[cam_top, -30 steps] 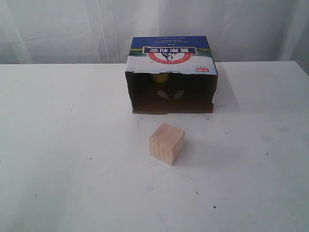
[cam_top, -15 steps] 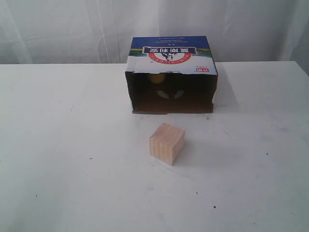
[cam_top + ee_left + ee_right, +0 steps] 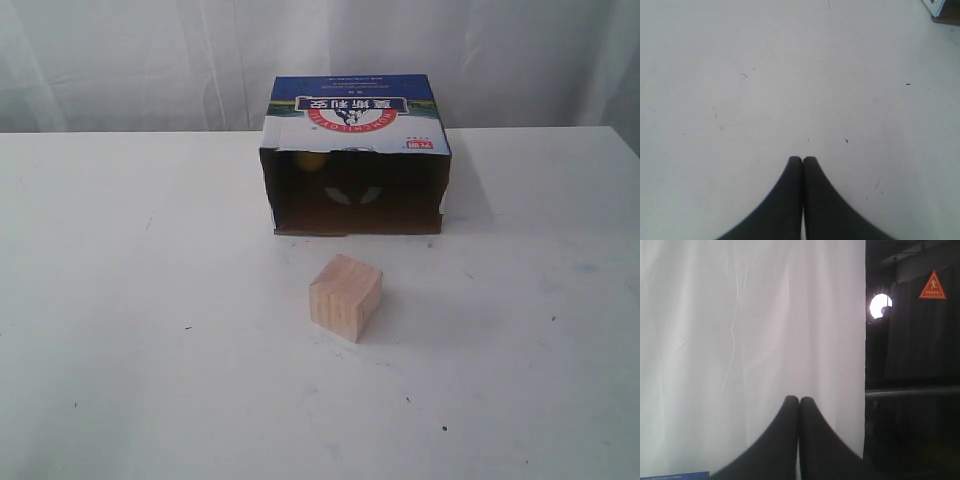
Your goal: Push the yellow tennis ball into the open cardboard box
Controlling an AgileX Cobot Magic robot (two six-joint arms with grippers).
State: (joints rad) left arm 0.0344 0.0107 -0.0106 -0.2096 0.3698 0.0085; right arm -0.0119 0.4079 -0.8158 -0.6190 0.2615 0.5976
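Note:
The open cardboard box (image 3: 355, 120) lies at the back middle of the table, blue-and-white top up, its dark mouth facing the front. Inside it, at the upper left of the opening, a patch of the yellow tennis ball (image 3: 311, 160) shows dimly in the shadow. Neither arm appears in the exterior view. My left gripper (image 3: 802, 159) is shut with nothing in it, above bare white table. My right gripper (image 3: 799, 399) is also shut and empty, pointing at the white curtain. A sliver of the box's blue top (image 3: 675, 475) shows at that view's edge.
A pale wooden cube (image 3: 345, 296) stands on the white table (image 3: 130, 300) a short way in front of the box mouth. A white curtain (image 3: 150, 60) hangs behind the table. A corner of the box (image 3: 940, 9) shows in the left wrist view.
The yellow ball has rolled a little to the left inside the box, from near the middle-left of the opening to its upper left. Box and cube have not moved.

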